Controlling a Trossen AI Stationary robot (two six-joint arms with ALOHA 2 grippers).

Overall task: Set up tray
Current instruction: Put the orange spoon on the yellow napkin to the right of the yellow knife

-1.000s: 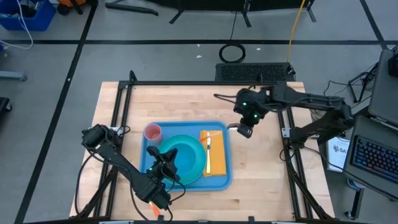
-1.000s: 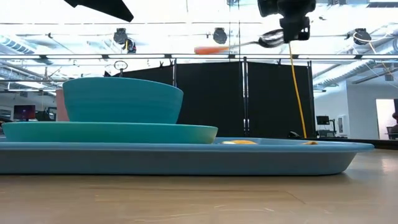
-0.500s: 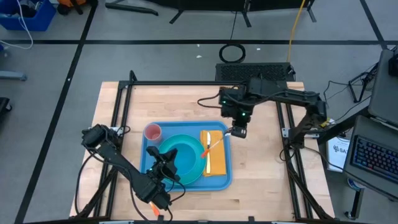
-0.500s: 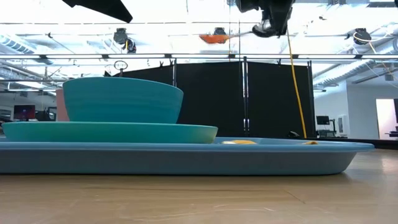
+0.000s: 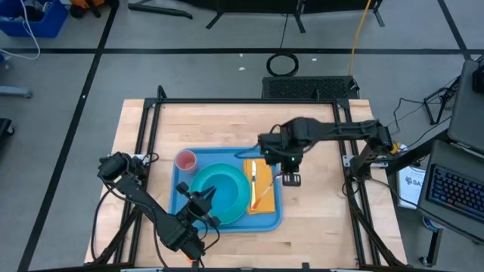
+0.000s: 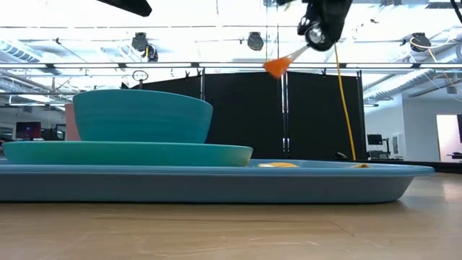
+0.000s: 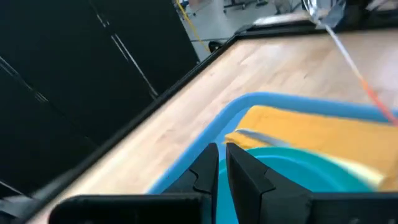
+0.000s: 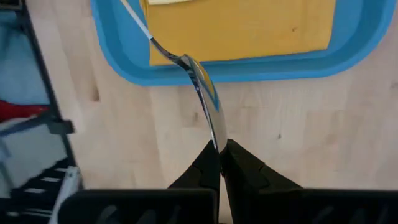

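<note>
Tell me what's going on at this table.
A meal tray is being laid out. The right end effector is shut on the bowl end of a spoon, carrying it handle-first above the yellow napkin, where a knife already lies. The blue tray also holds a teal plate with a bowl on it and a pink cup. The left end effector hangs near the tray's front left corner, holding nothing.

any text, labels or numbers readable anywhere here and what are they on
Paper sheet at the right edge of the high view: dark printed logo letters, too small to read.
Tray, plate, bowl, napkin: no text or markings visible.
Nothing else can be read.
</note>
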